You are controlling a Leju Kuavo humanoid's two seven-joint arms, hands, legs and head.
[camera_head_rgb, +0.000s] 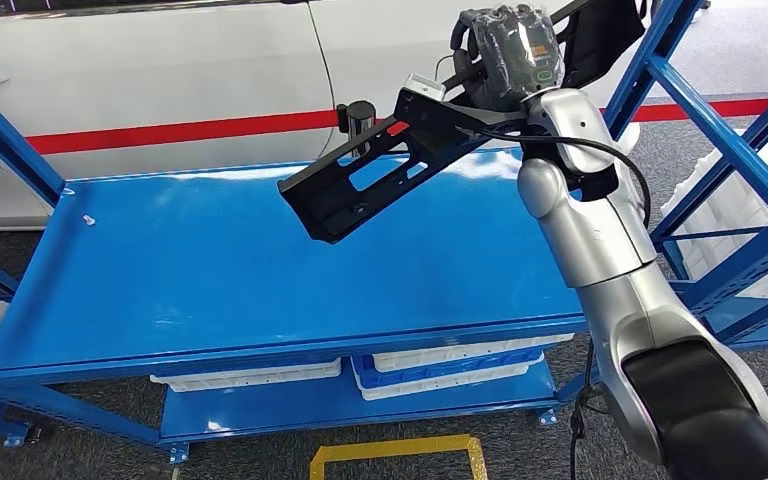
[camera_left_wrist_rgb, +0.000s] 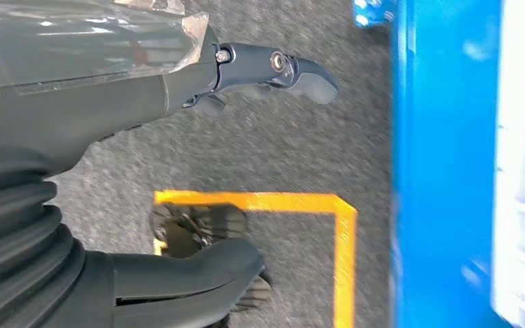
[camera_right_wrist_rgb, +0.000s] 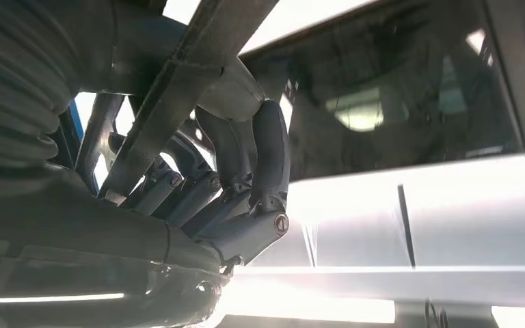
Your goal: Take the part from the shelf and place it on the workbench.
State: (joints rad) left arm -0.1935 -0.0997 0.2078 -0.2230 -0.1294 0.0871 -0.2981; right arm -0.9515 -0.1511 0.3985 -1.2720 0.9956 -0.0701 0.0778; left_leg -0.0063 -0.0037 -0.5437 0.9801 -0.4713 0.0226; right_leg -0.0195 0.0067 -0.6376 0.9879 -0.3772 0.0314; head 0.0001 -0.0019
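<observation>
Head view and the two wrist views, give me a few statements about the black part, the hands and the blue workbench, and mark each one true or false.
1. The right hand holds the black part in the air above the blue workbench. True.
2. The black part lies flat on the workbench top. False: it is tilted and held above the top.
3. The left hand grips a white tray. False: it holds nothing and hangs over the grey floor by a yellow floor marking.
4. White trays sit on the lower shelf under the workbench top. True.
</observation>
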